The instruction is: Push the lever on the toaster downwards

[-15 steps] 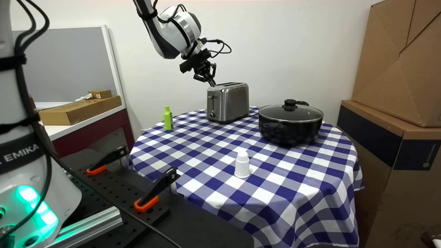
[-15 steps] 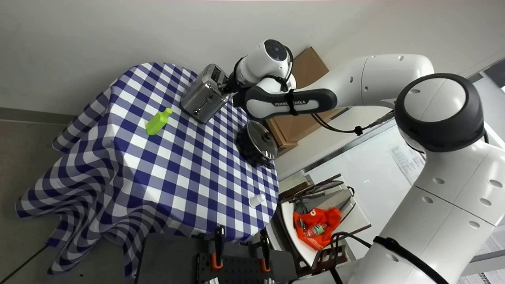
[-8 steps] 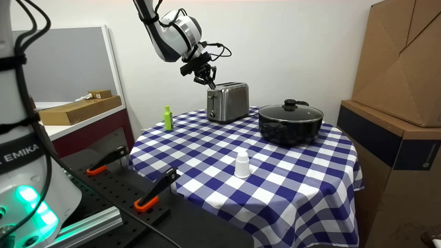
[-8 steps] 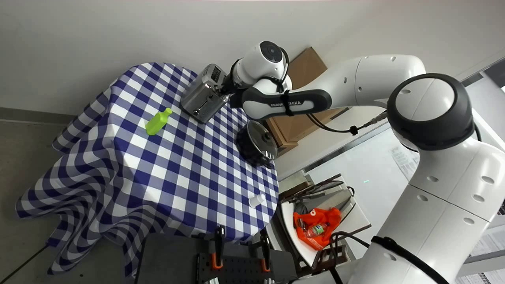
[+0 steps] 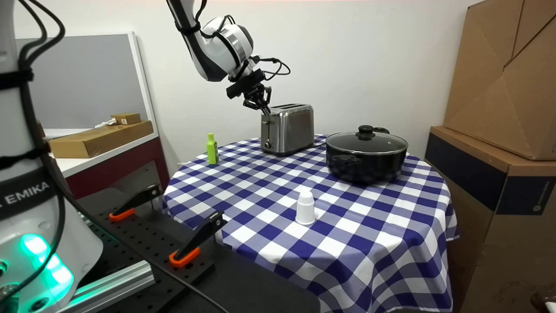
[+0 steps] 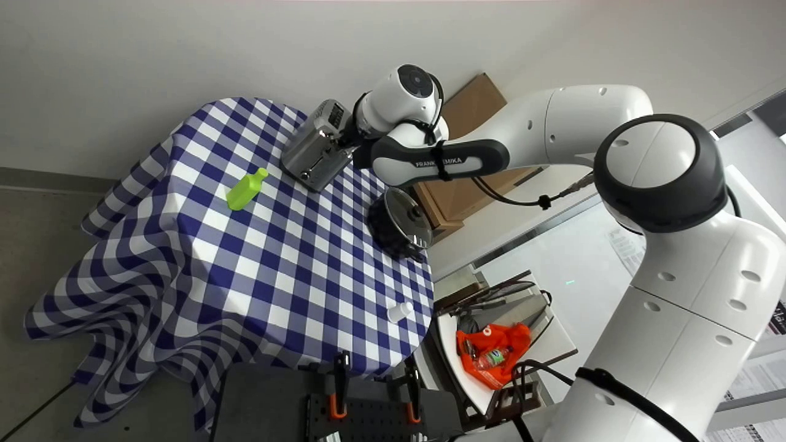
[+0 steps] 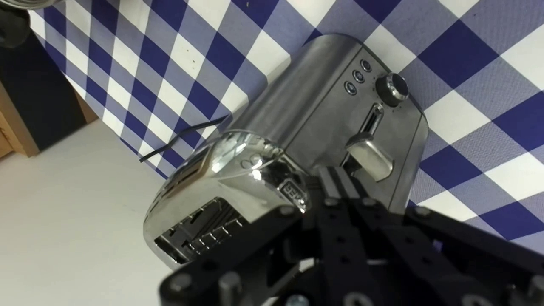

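The steel toaster (image 5: pixel 297 128) stands on the checked tablecloth; it also shows in an exterior view (image 6: pixel 312 150) and in the wrist view (image 7: pixel 297 102). Its lever (image 7: pixel 370 158) is a pale tab on the front face, partway along a vertical slot, with the dial at the slot's lower end. My gripper (image 7: pixel 338 182) is shut with nothing between its fingertips. The tips are at the toaster's front, on the upper side of the lever and beside it; I cannot tell whether they touch. In an exterior view the gripper (image 5: pixel 266 111) points down at the toaster's top front edge.
A green bottle (image 5: pixel 212 150) stands left of the toaster in an exterior view. A black lidded pot (image 5: pixel 365 158) stands right of it. A white bottle (image 5: pixel 305 208) is nearer the front. A wall is behind the table, and cardboard boxes (image 5: pixel 499 87) stand at the right.
The arm and shut gripper have moved down, and the fingertips now sit slightly lower and farther toward the toaster's front face. The toaster and the other objects have not moved.
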Controlling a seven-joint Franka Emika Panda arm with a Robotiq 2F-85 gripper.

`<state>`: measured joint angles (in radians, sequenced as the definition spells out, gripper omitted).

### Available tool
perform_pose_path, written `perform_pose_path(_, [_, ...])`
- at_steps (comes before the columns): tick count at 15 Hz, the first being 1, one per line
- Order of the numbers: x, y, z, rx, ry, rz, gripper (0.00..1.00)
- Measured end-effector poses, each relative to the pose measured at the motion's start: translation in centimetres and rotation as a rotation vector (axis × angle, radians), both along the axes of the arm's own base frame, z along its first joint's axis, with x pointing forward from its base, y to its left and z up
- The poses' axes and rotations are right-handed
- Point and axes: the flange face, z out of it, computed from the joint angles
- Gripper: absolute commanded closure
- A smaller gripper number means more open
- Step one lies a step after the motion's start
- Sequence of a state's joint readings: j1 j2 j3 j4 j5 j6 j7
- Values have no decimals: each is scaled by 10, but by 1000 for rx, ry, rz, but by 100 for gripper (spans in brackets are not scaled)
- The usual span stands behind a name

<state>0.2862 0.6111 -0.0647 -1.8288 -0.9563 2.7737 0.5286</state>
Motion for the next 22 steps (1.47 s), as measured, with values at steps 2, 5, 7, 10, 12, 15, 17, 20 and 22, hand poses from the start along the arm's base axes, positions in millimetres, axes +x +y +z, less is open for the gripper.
perform_pose_path(2, [-1, 1, -3, -1, 4, 2, 100])
perform_pose_path(5, [-1, 2, -9, -3, 12, 3, 100])
perform_pose_path(7, [-2, 2, -13, -3, 17, 5, 100])
perform_pose_path(10, [-2, 5, -13, 7, 21, 6, 99])
perform_pose_path(12, [-2, 5, -11, 13, 19, 4, 99])
perform_pose_path(15, [-1, 4, -9, 16, 16, 2, 99])
perform_pose_path(17, [-1, 4, -9, 16, 16, 2, 99])
perform_pose_path(20, [-1, 4, -9, 16, 16, 3, 99])
perform_pose_path(22, [-1, 4, -9, 16, 16, 3, 100])
